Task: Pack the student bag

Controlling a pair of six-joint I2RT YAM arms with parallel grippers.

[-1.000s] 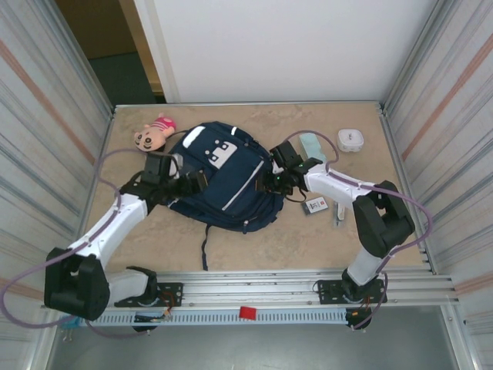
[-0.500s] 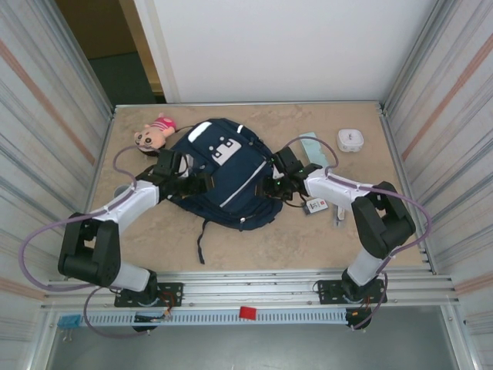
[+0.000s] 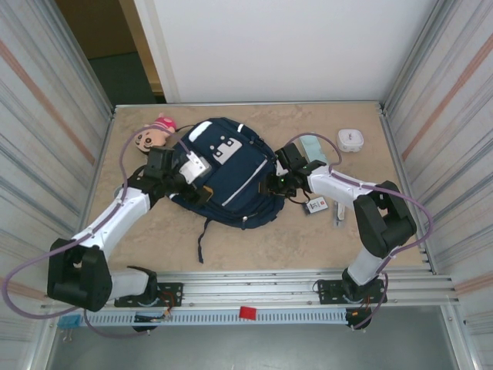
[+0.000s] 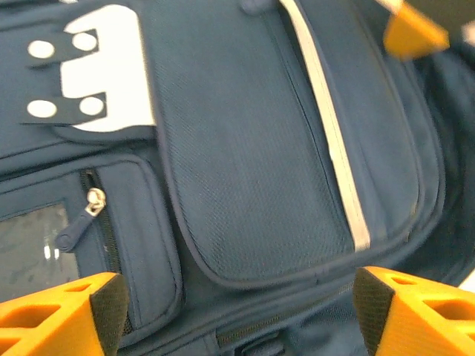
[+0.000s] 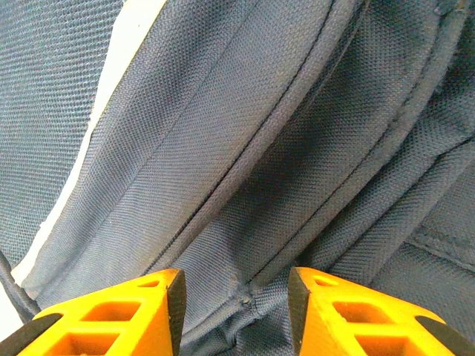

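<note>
Student bag (image 3: 231, 173) lies mid-table. Left gripper (image 4: 237, 293): jaws wide, over its left side. Right gripper (image 5: 236, 285): jaws narrowly parted, at its right edge.

student bag (image 3: 231, 173): 1 | doll (image 3: 146, 137): 1 | white case (image 3: 350, 139): 1 | pale green sheet (image 3: 313, 146): 1 | small card (image 3: 316, 205): 1

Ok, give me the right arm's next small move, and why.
Probably close the right gripper on the student bag: its jaws stand apart with a raised fabric seam running down between them, and nothing visibly gripped yet.
</note>
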